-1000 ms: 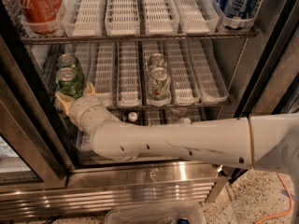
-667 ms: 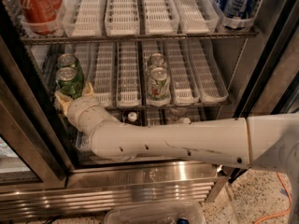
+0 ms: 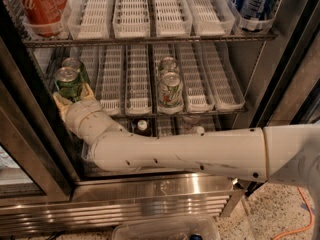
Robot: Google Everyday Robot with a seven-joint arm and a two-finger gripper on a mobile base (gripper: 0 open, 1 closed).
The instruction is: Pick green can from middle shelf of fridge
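Note:
Two dark green cans are one behind the other in the leftmost lane of the middle shelf (image 3: pixel 220 91) of the fridge (image 3: pixel 150 199). The front green can (image 3: pixel 68 83) is at the shelf's front edge, and the second one (image 3: pixel 74 65) is right behind it. My gripper (image 3: pixel 74 96) reaches in from the right on a long white arm. Its tan fingers (image 3: pixel 60 102) sit on either side of the front green can's lower body and press against it. The can is held upright just off the shelf.
Two pale cans (image 3: pixel 170 88) stand in a middle lane of the same shelf. Red cola cans (image 3: pixel 37 6) are at the top left and blue cans (image 3: pixel 255 1) at the top right. White-capped bottles (image 3: pixel 142 125) are below. The dark door frame (image 3: pixel 25 129) is close on the left.

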